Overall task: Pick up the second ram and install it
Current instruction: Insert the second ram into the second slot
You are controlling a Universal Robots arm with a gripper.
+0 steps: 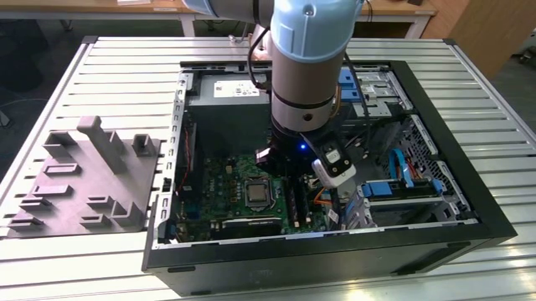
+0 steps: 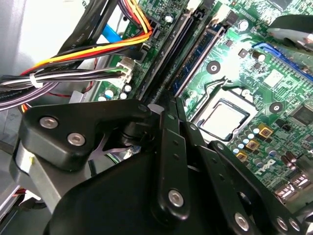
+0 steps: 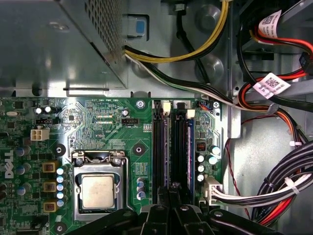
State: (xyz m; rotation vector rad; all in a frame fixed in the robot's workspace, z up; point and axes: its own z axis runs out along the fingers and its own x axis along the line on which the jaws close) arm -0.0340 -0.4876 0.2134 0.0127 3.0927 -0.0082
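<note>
Grey slatted tabletop (image 1: 469, 81) carries the open computer case (image 1: 456, 207), lying on its side so the motherboard (image 1: 226, 175) faces up; in the exterior view I have the arm reaching straight down, with the gripper (image 1: 285, 168) low over the memory slots. In the second wrist view the jaws are drawn together, fingertips nearly meeting above the black slots (image 2: 171, 44) beside the processor socket (image 2: 222, 117). In the first wrist view a thin bluish-green edge, which I take for the second ram (image 3: 168, 147), runs along the slot directly in line with the fingertips, next to another board (image 3: 189, 147) already seated; I cannot tell whether the jaws pinch it.
</note>
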